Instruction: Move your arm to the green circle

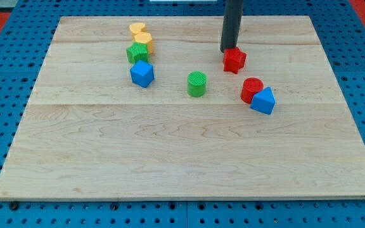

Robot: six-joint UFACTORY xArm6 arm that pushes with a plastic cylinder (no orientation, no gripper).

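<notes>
The green circle (197,83) is a short green cylinder standing near the middle of the wooden board (170,158). My tip (227,50) is at the lower end of the dark rod, above and to the right of the green circle. It touches the upper left edge of a red star-shaped block (234,60). A clear gap of board lies between the tip and the green circle.
At the view's upper left stand a yellow block (137,28), a second yellow block (143,42), a green star-shaped block (137,52) and a blue cube (142,74). To the right, a red cylinder (251,89) touches a blue block (263,101).
</notes>
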